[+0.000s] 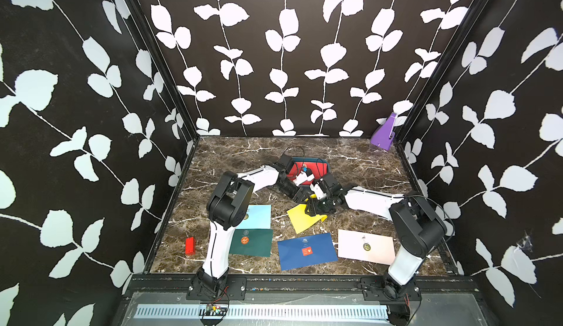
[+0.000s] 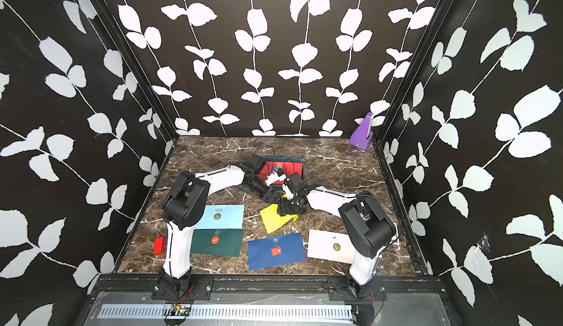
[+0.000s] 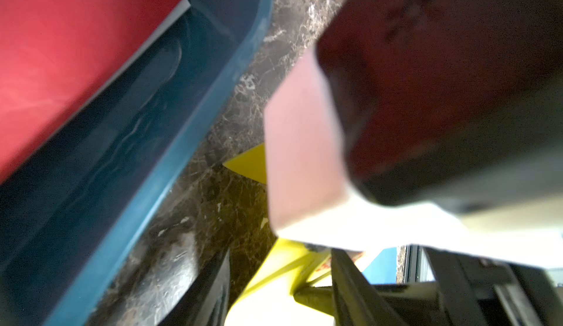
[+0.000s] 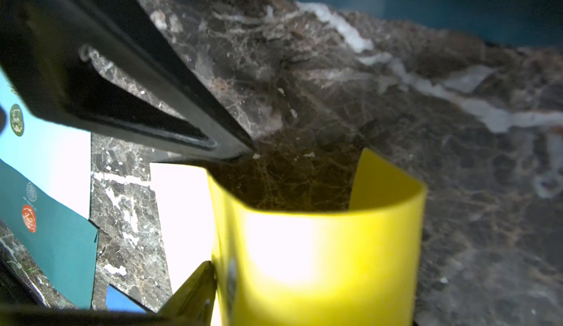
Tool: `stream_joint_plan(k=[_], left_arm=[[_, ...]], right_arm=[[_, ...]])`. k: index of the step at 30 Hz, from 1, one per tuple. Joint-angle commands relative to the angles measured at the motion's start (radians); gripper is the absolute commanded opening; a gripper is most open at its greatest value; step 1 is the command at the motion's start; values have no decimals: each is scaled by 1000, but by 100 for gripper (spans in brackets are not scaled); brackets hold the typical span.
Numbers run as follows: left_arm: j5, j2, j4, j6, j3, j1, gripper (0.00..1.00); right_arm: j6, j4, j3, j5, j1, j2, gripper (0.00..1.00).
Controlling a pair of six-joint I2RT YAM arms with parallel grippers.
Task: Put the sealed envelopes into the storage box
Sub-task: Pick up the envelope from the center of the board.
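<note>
**A:** What carries everything?

**B:** A brown marbled bench (image 1: 365, 169). The left arm (image 1: 217, 248) and the right arm (image 1: 408, 257) are mounted at its near edge, and both bend in toward the far middle.

**A:** And the storage box?

**B:** The storage box (image 1: 324, 162) sits at the far centre with a red envelope (image 1: 292, 170) lying in it. The left jaws hang just in front of it. They are partly spread.

**A:** The other envelopes?

**B:** They are all on the bench, outside the box. Along the near side, left to right, lie the dark green envelope (image 1: 256, 245), the navy envelope (image 1: 292, 252) and the pale pink envelope (image 1: 359, 243). The right arm covers one corner of the pink one. The light blue envelope (image 1: 259, 216) lies just beyond the green one, edge to edge with it. The yellow envelope (image 1: 300, 217) lies askew between the navy one and the box, with its right end curled up off the bench.

**A:** The right jaws?

**B:** They are down at that curled end and spread apart, with the raised paper standing between them. In the right wrist view one tip touches the paper.

**A:** Anything smaller?

**B:** A purple angular object (image 1: 384, 134) stands in the far right corner. A small red block (image 1: 190, 245) lies near left, beside the left arm. There is an orange seal (image 1: 244, 240) on the green envelope and a red seal (image 1: 306, 251) on the navy one.
</note>
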Motion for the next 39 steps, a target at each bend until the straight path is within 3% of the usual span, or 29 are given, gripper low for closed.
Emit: stream_joint_plan(k=[1,7,23,32,39], left_arm=[[68,9,-61,55,20,-2,52],[104,19,-93,91,33,-2,47],[107,-14,-140,126,24,-2,1],[77,-47,-234,157,85,7,0],[51,-82,-279,160,118,7,0]], right_arm=[[1,-87,-16,5,-3,17,67],[-4,-76,-13,1,-3,18,67],[-21,-77,-4,7,-3,18,67],[-60,-156,7,35,-44,-100,89],[-87,-225,-25,51,-118,-257,95]])
